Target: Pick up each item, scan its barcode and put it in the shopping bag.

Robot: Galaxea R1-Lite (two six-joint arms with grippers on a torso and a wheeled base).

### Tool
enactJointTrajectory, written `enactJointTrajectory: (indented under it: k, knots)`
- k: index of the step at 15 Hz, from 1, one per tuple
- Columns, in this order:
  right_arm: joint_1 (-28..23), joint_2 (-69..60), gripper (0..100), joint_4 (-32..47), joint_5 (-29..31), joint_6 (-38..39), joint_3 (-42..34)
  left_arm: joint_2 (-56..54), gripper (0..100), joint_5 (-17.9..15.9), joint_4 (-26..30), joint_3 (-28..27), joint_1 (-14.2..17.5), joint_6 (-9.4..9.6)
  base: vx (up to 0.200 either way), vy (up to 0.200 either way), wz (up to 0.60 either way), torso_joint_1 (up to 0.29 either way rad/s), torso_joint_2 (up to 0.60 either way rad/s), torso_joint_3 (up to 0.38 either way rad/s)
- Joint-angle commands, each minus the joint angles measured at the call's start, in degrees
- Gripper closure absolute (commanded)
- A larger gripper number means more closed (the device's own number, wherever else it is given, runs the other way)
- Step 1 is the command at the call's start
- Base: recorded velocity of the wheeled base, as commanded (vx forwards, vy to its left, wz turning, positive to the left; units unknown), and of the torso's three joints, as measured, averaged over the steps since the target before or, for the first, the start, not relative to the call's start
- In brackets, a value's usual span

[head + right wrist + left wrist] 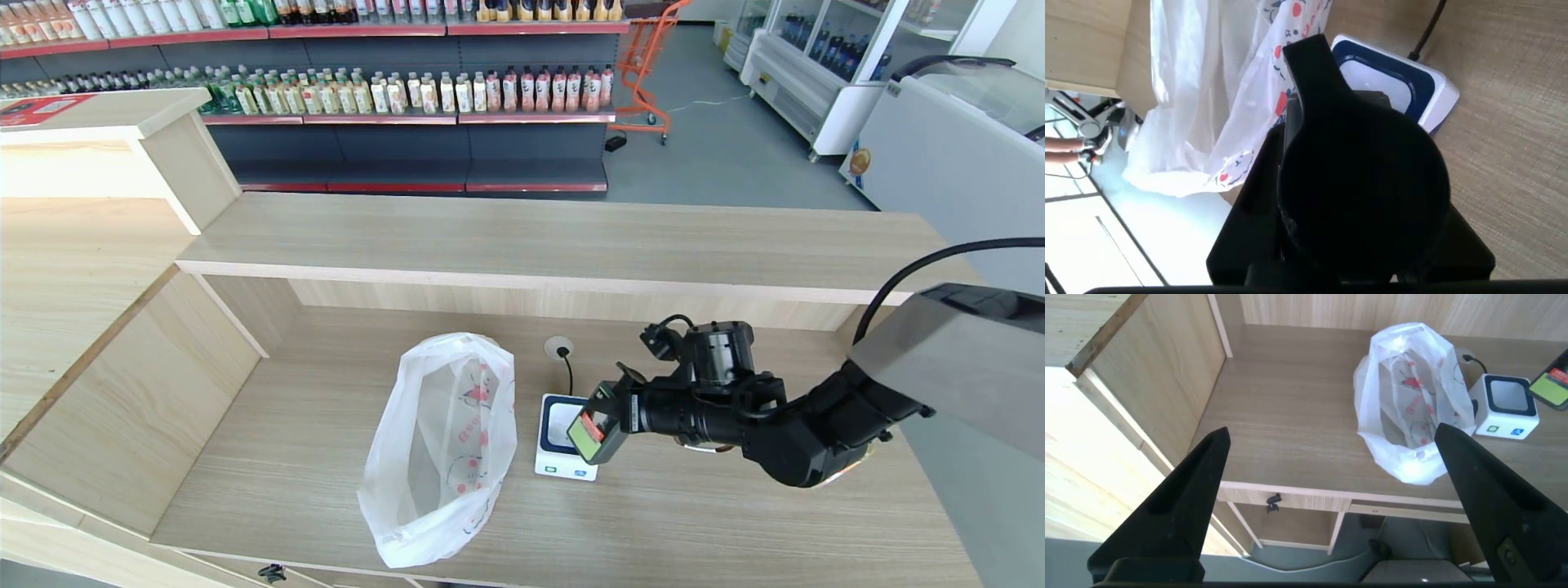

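My right tool [605, 415] pinches the green pack [589, 434] just over the scanner [558, 459], shopping bag [445, 449] lies just beside toward my left, right arm nearer; left tool [1333, 433] spread, well apart.

A pale wooden counter [269, 490] has a raised ledge [531, 237] along its far side. Beyond the counter stand red-edged shelves [408, 118] lined with bottles [457, 91] and an orange trolley [649, 57]. White freezers [955, 139] stand beyond the counter's right end.
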State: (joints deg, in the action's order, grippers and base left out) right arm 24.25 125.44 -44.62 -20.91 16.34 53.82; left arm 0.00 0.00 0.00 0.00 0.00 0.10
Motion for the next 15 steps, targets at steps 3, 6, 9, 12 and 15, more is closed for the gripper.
enactJointTrajectory:
  k: [3,6,9,12,15]
  knots:
    - [0.5,4.5,100,-0.1,0.1,-1.6,3.1,0.0,0,0.0,0.0,0.0,0.0,-0.01,0.000,0.000,0.00,0.000,0.00,0.000]
    - [0.2,6.7,100,-5.3,0.1,-3.9,2.8,0.0,0,0.0,0.0,0.0,0.0,-0.01,0.000,0.000,0.00,0.000,0.00,0.000]
    - [1.0,8.9,100,-8.2,0.0,-3.9,3.1,0.0,0,0.0,0.0,0.0,0.0,-0.01,0.000,0.000,0.00,0.000,0.00,0.000]
    - [1.3,10.4,100,-11.3,0.0,-3.9,3.0,0.0,0,0.0,0.0,0.0,-0.1,-0.01,0.000,0.000,0.00,0.000,0.00,0.000]
    - [1.2,10.7,100,-14.7,0.0,-3.8,2.9,0.0,0,0.0,0.0,0.0,-0.1,-0.01,0.000,0.000,0.00,0.000,0.00,0.000]
